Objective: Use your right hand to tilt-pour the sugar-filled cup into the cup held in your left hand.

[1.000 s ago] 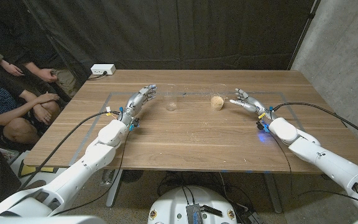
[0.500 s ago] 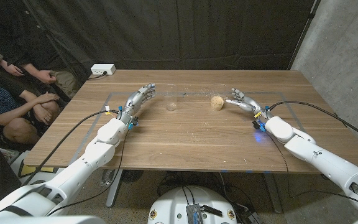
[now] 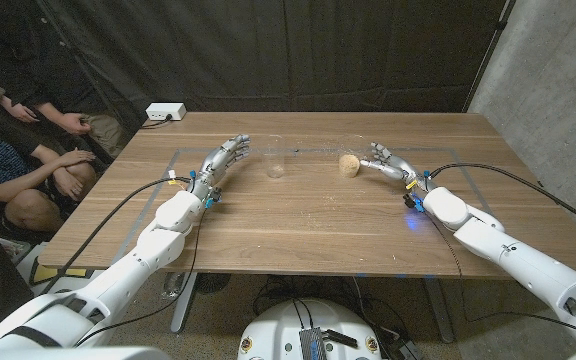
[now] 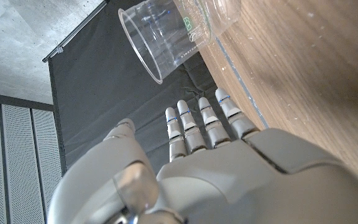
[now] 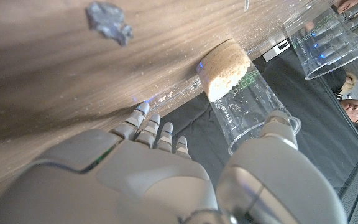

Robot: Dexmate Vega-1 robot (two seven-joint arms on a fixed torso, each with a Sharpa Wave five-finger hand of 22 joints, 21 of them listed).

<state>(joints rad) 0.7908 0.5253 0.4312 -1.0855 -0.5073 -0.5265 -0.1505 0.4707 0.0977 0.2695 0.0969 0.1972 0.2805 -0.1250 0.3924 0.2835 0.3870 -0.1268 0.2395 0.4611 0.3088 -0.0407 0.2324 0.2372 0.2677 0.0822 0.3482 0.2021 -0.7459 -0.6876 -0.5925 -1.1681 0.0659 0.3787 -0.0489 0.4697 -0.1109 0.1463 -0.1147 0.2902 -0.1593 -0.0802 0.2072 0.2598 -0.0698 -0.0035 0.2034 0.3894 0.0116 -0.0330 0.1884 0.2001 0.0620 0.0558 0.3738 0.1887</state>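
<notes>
A: What is recorded for the right hand?

B: A shift toward the sugar-filled cup is noted — a second ago the hand was well off to the cup's right, and now its fingers are seen right at the cup's side. In the right wrist view the thumb appears beside or against the clear wall, with the other fingers spread short of the cup. A closed grip cannot be confirmed; the hand is read as spread wide beside the cup, not yet clamped.

A: And the cup itself?

B: It is unmoved, upright on the wooden table, right of centre, with a layer of brown sugar in the bottom.

A: The left hand?

B: No change is logged. It is held with fingers extended and apart, nothing in it. The empty cup stands upright on the table just to its right, untouched — a gap is visible in the left wrist view.

A: Meaning for the task?

B: The reach of the right hand is judged nearly finished; closing and lifting remain. Pouring is judged premature, since the sugar-filled cup has not been picked up.
</notes>
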